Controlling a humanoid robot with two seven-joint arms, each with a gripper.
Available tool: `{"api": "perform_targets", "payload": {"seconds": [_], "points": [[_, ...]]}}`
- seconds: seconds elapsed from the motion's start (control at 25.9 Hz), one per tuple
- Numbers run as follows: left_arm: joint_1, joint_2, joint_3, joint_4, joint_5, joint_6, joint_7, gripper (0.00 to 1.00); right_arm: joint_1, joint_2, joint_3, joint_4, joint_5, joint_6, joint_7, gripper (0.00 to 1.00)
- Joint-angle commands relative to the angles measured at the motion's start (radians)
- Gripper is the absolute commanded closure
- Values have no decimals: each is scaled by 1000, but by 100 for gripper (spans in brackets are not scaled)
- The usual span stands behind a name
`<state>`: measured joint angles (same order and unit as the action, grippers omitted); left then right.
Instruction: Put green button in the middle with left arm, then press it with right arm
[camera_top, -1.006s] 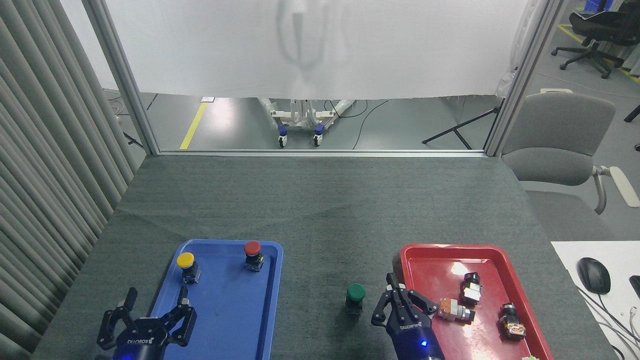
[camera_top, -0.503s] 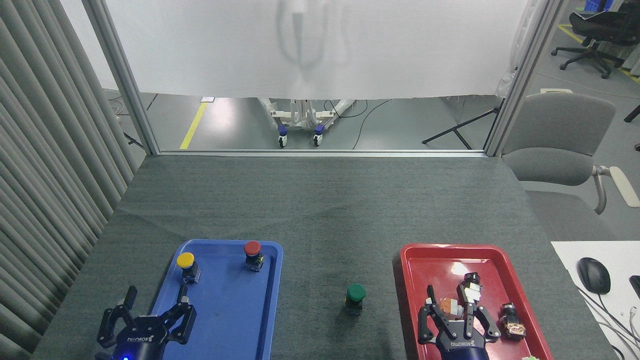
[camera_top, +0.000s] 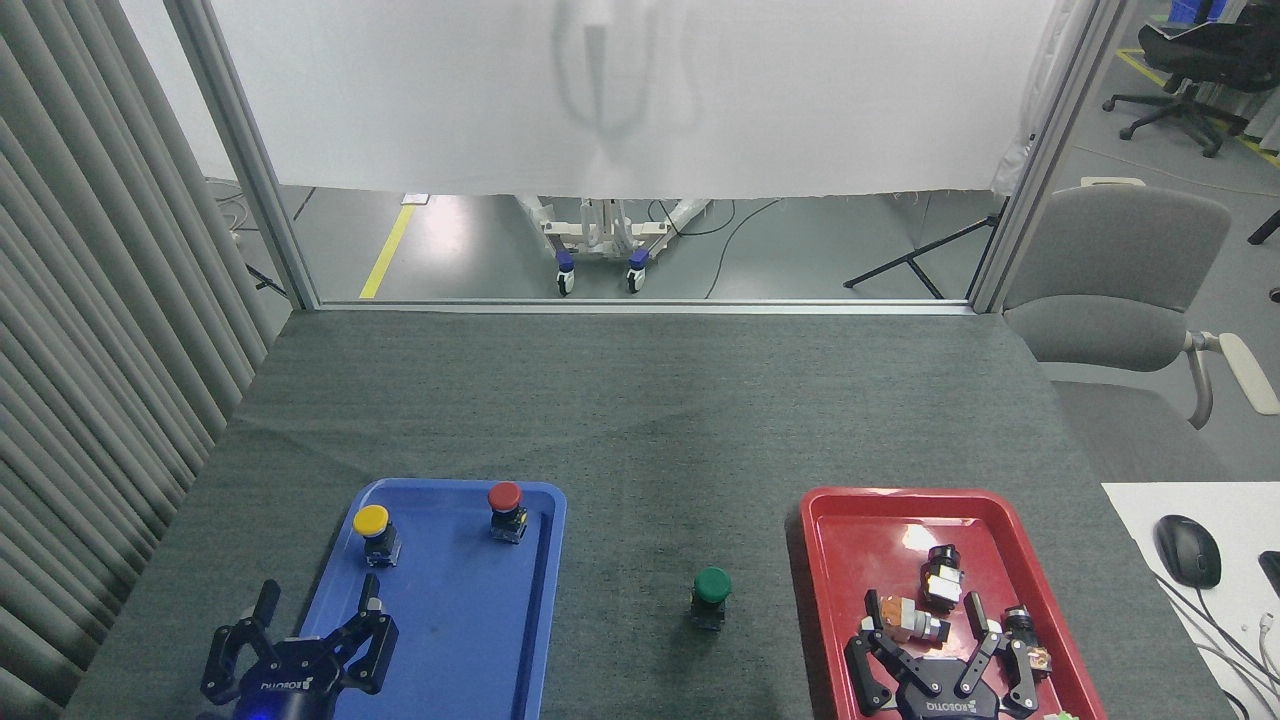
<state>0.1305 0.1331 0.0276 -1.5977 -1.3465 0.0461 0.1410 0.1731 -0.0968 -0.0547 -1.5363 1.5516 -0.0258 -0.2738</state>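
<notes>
The green button (camera_top: 711, 594) stands upright on the bare grey cloth of the middle (camera_top: 640, 430), between the two trays, with nothing touching it. My left gripper (camera_top: 316, 594) is open at the bottom left, over the near left edge of the blue tray (camera_top: 530, 640), well left of the button. Over the near part of the red tray (camera_top: 838, 540) my right gripper (camera_top: 925, 607) is open, its fingers spread around small parts, right of the button.
A yellow-capped button (camera_top: 372, 530) and a red-capped button (camera_top: 506, 507) stand in the blue tray. Several small switch parts (camera_top: 940, 578) lie in the red tray. A grey chair (camera_top: 1120, 290) and a desk with a mouse (camera_top: 1187, 550) are at the right.
My right gripper has drawn back from beside the green button to the right and toward me, over the red tray, and has opened wider. The left gripper and the button stayed put.
</notes>
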Motion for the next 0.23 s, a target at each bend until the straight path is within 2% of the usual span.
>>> {"api": "perform_targets", "payload": {"seconds": [0.0, 0.19], "points": [[-8, -3, 0, 5, 17, 0, 0, 0, 8, 5, 1, -2, 1, 10, -7, 0], [-11, 0, -2, 19, 21, -9, -1, 0, 6, 6, 4, -2, 5, 10, -5, 0]]}}
